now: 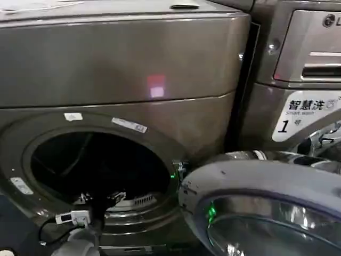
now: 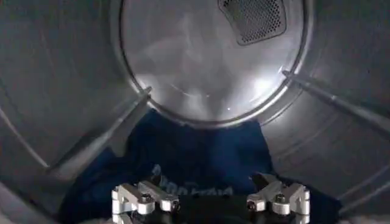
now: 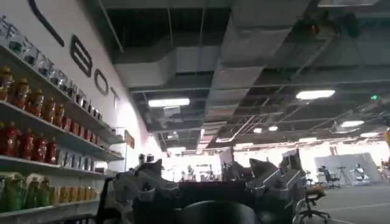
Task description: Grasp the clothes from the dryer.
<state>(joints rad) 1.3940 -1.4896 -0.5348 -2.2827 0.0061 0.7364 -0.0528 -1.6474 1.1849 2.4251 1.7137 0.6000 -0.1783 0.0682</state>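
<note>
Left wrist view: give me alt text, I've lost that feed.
The left gripper sits inside the dryer drum, jaws open, just above a dark blue garment heaped on the drum floor. Behind it is the shiny round back wall with a perforated vent.

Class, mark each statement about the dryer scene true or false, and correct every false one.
1. The dryer door is swung open. True.
2. The clothes in the drum are bright red. False: they are dark blue.
3. The left tool is inside the drum with its fingers spread apart. True.
4. The left tool is already clamped on the clothes. False: it is open, and the fabric lies beyond the fingers, not gripped.
5. The right tool points into the dryer. False: it faces an open room with shelves of bottles.
6. A vent grille sits in the drum's back wall. True.
</note>
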